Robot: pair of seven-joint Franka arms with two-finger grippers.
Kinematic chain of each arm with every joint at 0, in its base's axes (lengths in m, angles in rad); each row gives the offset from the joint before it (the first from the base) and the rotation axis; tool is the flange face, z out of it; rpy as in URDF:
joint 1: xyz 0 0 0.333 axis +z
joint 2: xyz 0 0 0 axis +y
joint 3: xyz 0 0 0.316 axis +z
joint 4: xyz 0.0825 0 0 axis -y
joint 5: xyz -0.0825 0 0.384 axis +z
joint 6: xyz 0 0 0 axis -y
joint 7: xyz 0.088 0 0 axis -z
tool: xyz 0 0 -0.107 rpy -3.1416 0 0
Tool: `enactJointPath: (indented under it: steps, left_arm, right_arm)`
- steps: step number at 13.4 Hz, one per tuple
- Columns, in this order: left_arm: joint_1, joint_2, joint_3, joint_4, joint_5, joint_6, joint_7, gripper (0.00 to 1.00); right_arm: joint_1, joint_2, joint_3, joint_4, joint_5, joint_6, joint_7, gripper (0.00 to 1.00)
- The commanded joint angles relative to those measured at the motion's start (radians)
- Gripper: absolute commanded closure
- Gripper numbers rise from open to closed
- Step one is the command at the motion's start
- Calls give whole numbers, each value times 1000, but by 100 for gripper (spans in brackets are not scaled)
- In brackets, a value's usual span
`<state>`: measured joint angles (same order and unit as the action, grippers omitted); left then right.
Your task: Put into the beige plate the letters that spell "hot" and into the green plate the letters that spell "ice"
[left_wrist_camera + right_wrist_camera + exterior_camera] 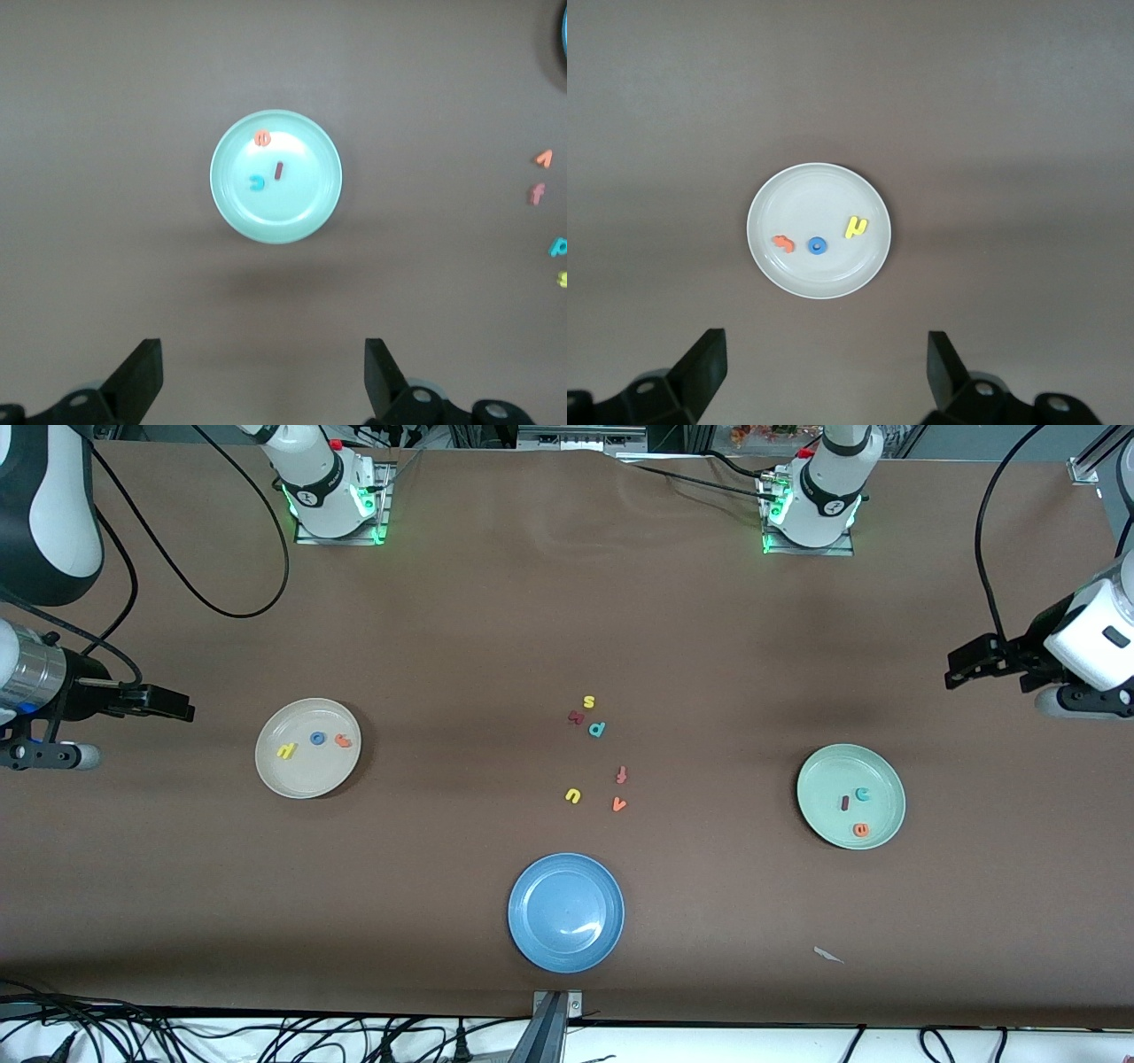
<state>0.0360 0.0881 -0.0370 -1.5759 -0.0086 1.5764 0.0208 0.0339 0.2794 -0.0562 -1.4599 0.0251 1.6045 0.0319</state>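
Observation:
The beige plate (pixel 301 777) (pixel 824 188) holds the yellow h (pixel 285 751) (pixel 856 227), blue o (pixel 317 737) (pixel 817 245) and orange t (pixel 343 740) (pixel 782 242). In the green plate (pixel 831 772) (pixel 301 212) lie the dark red i (pixel 844 803) (pixel 278 170), teal c (pixel 862 794) (pixel 256 183) and orange e (pixel 860 830) (pixel 262 138). My right gripper (pixel 180 708) (pixel 826 367) hangs open and empty over bare table at the right arm's end. My left gripper (pixel 959 669) (pixel 264 372) hangs open and empty over bare table at the left arm's end.
Loose letters lie mid-table: a yellow s (pixel 588 701), a dark red letter (pixel 576 716), a teal p (pixel 597 729), a red-orange f (pixel 621 774), a yellow u (pixel 572 795), an orange v (pixel 618 804). A blue plate (pixel 532 939) sits nearer the camera. A paper scrap (pixel 828 955) lies nearby.

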Motion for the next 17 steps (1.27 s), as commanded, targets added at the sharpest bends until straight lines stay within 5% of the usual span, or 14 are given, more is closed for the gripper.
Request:
enactJointPath:
  steps: [1,17]
  left_arm:
    - [-15,-30,19,-23,-33,-26,16,0]
    - [-13,-37,14,-23,-33,-96,22,0]
  right_arm:
    - [-14,-28,18,-31,-11,9,8,0]
    - [-8,-28,21,-28,-11,8,16,0]
